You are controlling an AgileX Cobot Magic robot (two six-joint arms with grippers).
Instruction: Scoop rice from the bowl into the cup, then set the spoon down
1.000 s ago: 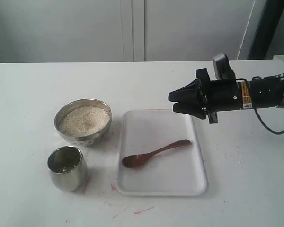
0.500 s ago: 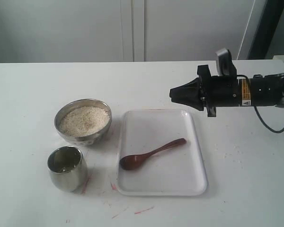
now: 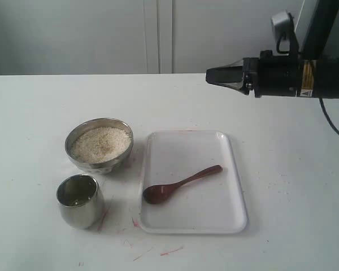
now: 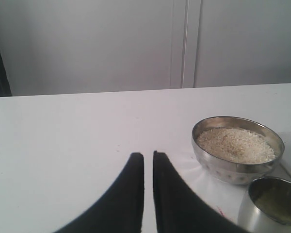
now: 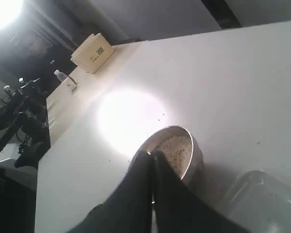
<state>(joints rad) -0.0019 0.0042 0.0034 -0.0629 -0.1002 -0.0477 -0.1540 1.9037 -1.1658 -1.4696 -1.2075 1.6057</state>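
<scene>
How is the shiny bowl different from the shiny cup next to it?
The bowl is wide and low; the cup is narrower and taller. The bowl is filled almost to its rim with rice; the cup looks far less full, and what lies at its bottom is hard to tell. Both are shiny steel and stand upright on the white table.

No legible text, yellow label (image 3: 308, 85) on right arm (image 3: 334, 76) unreadable
</scene>
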